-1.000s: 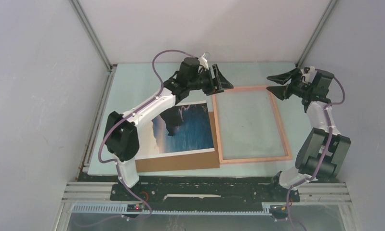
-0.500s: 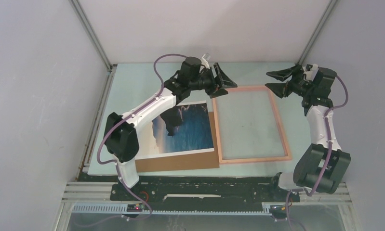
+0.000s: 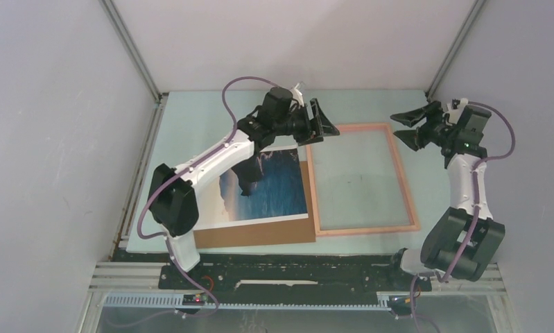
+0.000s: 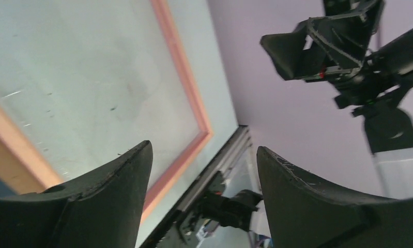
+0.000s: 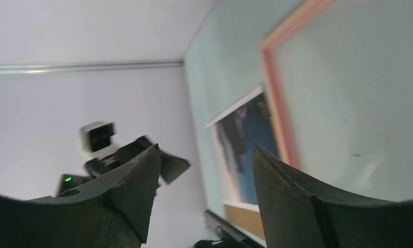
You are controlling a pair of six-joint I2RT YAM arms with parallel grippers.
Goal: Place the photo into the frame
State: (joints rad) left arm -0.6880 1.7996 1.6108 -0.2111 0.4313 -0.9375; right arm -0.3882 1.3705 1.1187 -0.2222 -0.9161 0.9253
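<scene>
Pink frame (image 3: 364, 229) lies between left tool (image 3: 324, 119) and right tool (image 3: 399, 128).

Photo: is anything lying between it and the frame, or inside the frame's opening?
Nothing visible does. The photo lies on the cardboard, right beside the left rail of the frame, and nothing lies in the frame's opening. The left arm hangs over the photo's far left corner.
</scene>
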